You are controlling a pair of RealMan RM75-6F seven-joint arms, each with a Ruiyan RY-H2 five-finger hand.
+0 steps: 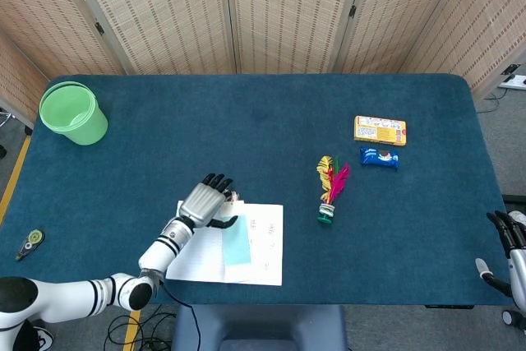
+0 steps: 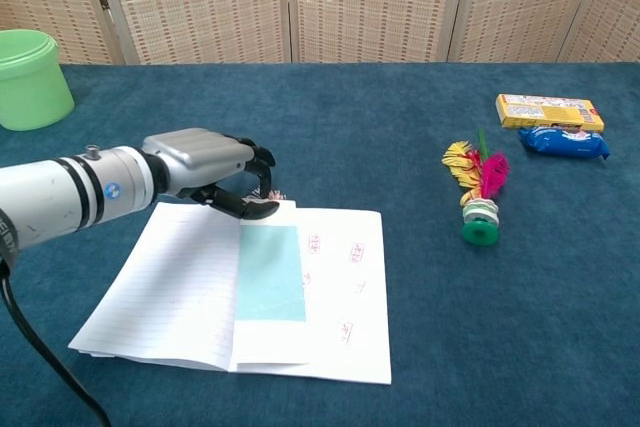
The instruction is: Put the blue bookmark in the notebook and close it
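The notebook (image 1: 263, 244) (image 2: 330, 297) lies open near the table's front edge. A pale blue bookmark (image 1: 236, 241) (image 2: 269, 272) lies flat on its middle, along the fold, with a pink tassel (image 2: 270, 194) at its far end. My left hand (image 1: 205, 204) (image 2: 210, 171) hovers over the notebook's far edge, fingers curled downward and holding nothing, its thumb near the bookmark's top edge. My right hand (image 1: 505, 240) shows only at the right edge of the head view, off the table's front right corner, fingers apart and empty.
A green bucket (image 1: 72, 113) (image 2: 30, 79) stands at the far left. A feathered shuttlecock (image 1: 330, 189) (image 2: 479, 195) lies right of the notebook. A yellow box (image 1: 380, 130) (image 2: 549, 110) and a blue snack packet (image 1: 379, 157) (image 2: 563, 142) sit at the right. A tape measure (image 1: 31, 241) lies on the table.
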